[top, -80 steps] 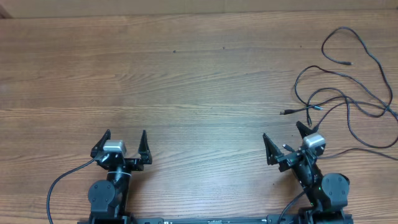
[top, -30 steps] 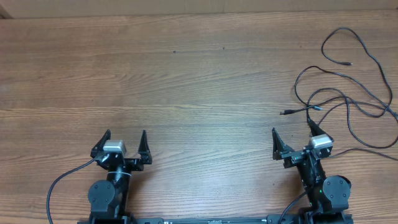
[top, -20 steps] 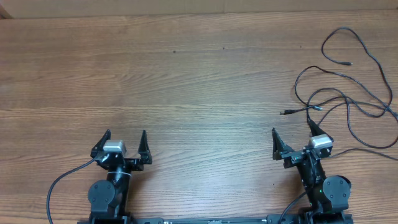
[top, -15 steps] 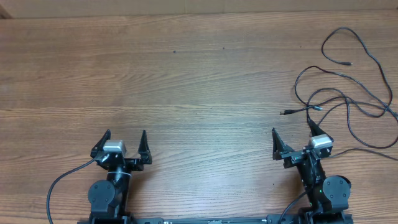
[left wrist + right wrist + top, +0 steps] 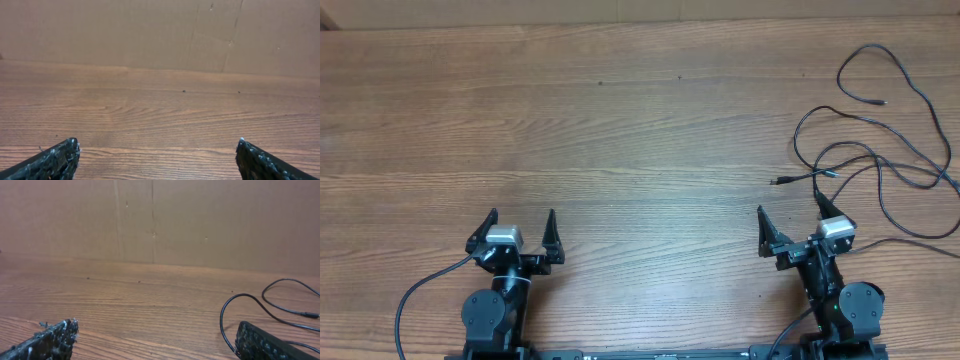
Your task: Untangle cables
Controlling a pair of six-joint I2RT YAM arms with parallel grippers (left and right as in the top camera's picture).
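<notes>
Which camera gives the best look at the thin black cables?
Overhead: it shows most of the cables, loops and plug ends. The right wrist view catches only a few loops; the left wrist view shows none.

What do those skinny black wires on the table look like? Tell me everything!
The cables are thin, black, bendy cords lying loose on the wooden table, over at its right side. They loop and cross over each other in a messy tangle. A few small plug ends poke out. Some strands run past the picture's edge. Nothing holds them.
</notes>
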